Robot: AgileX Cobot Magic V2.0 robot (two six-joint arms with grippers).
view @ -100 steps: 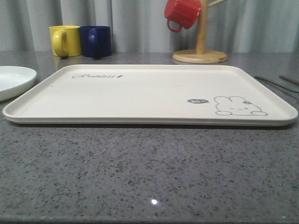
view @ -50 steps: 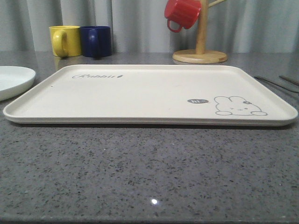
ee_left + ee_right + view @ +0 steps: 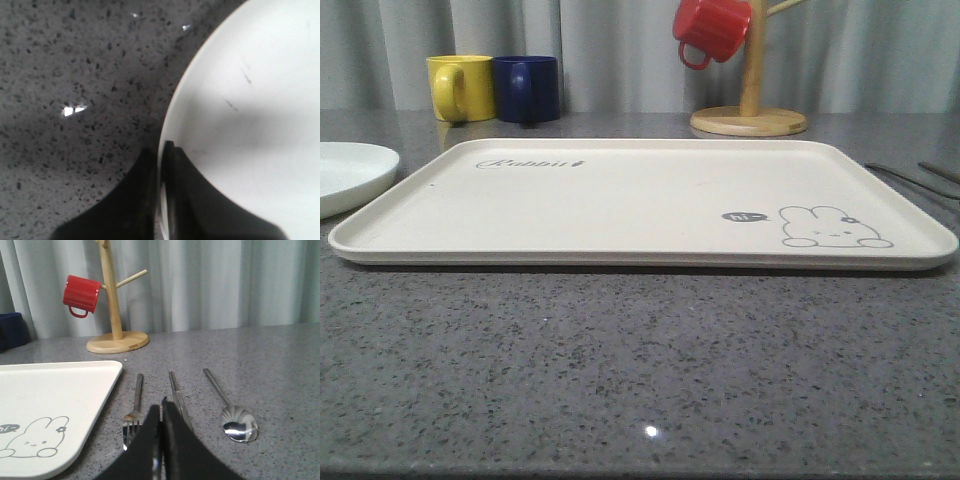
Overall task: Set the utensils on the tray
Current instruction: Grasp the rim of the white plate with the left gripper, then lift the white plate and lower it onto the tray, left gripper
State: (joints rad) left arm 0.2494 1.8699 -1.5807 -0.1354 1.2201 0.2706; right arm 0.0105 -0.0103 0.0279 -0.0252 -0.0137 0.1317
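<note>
The cream tray (image 3: 620,200) with its grey rabbit drawing lies flat mid-table, nothing on it. To its right on the counter lie the steel utensils (image 3: 910,180), seen edge-on as thin lines. In the right wrist view they lie side by side: fork (image 3: 135,405), knife (image 3: 176,390) and spoon (image 3: 239,424), next to the tray's corner (image 3: 50,390). My right gripper (image 3: 161,409) is shut and empty, low over the counter between the fork's tines and the knife. My left gripper (image 3: 160,151) is shut, over the rim of a round white plate (image 3: 260,100).
The white plate (image 3: 350,170) sits left of the tray. A yellow mug (image 3: 458,88) and a navy mug (image 3: 527,88) stand at the back left. A wooden mug tree (image 3: 750,115) with a red mug (image 3: 710,28) stands back right. Bare grey counter lies in front of the tray.
</note>
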